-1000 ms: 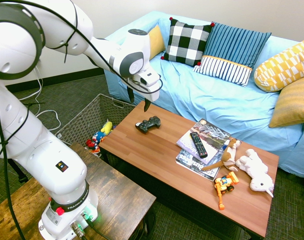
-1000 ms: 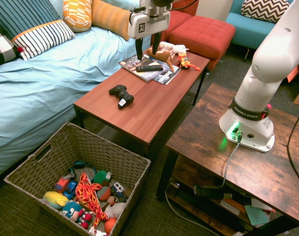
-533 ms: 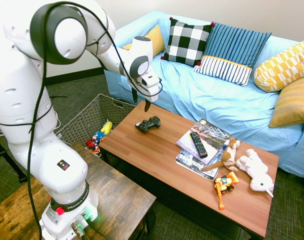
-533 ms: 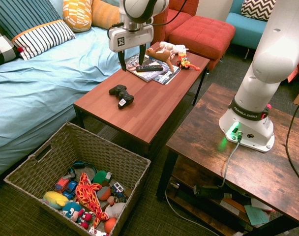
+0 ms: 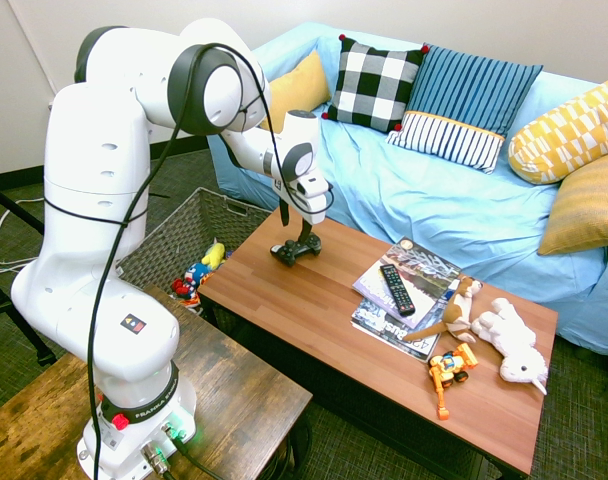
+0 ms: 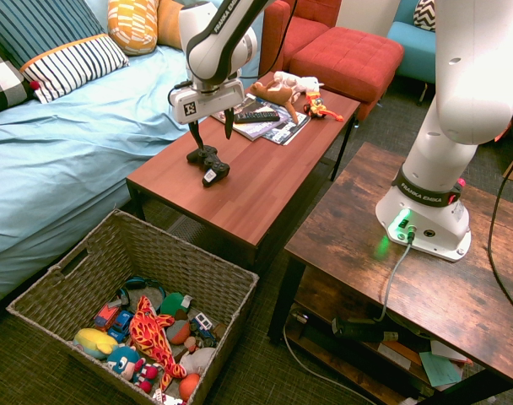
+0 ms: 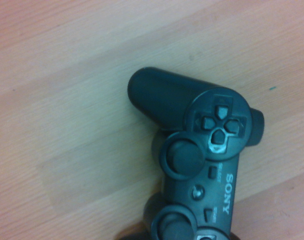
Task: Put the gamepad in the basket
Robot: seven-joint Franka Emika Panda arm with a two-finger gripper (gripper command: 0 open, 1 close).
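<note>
Both wide room views are bright and evenly lit, with soft, faint shadows and straight lines bowing slightly toward the picture edges. The close wrist view is softer: the black plastic gamepad is slightly blurred, its rounded handle catches a pale sheen, and the reddish wooden desk looks washed out.

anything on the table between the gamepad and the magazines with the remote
No. In the first exterior view only bare table lies between the gamepad and the magazines.
</note>
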